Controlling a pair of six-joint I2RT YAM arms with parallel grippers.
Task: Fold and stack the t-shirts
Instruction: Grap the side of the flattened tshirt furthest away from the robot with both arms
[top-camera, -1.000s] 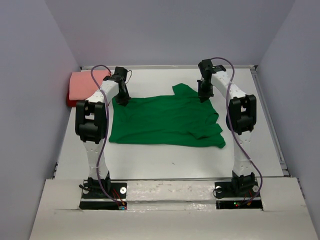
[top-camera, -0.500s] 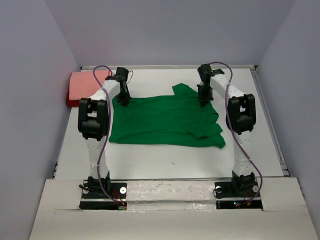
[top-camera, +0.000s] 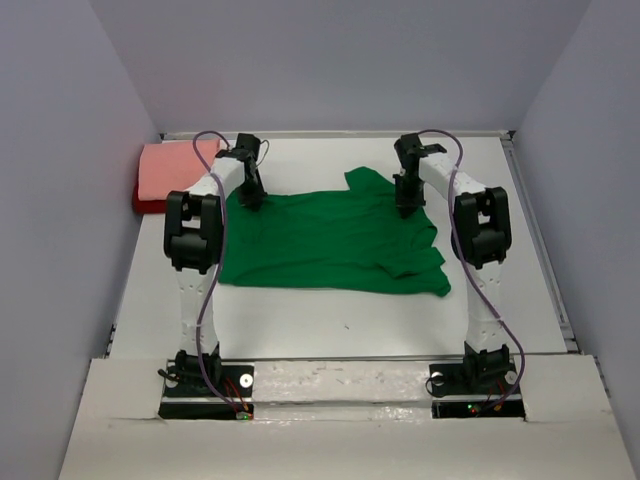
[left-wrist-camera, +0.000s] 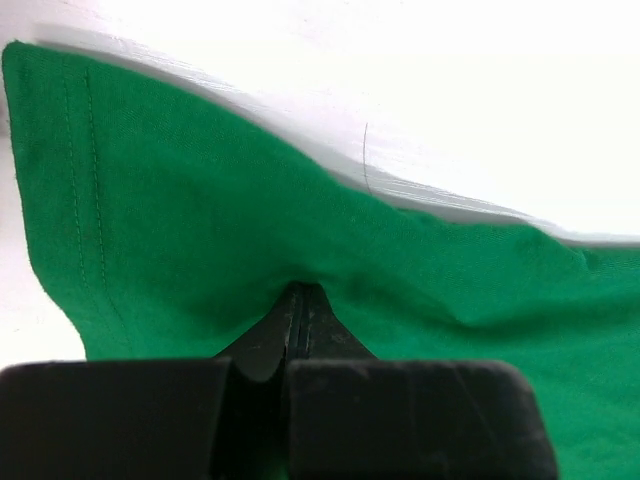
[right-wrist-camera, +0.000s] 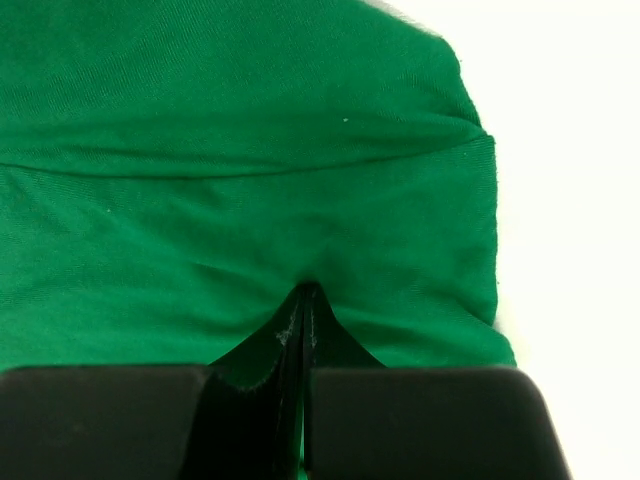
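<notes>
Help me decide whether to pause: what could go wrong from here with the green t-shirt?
1. Both the left gripper and right gripper pinch only a small tuck of the green t-shirt at their tips; it may slip out when pulled.
2. Its near right side is bunched, so folding could trap wrinkles.
3. The pink t-shirt lies close to the left arm and might get nudged.

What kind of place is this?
Probably a robot test booth: plain walls box in a white table, left arm and right arm stand at its edge, a green tee lies spread.
</notes>
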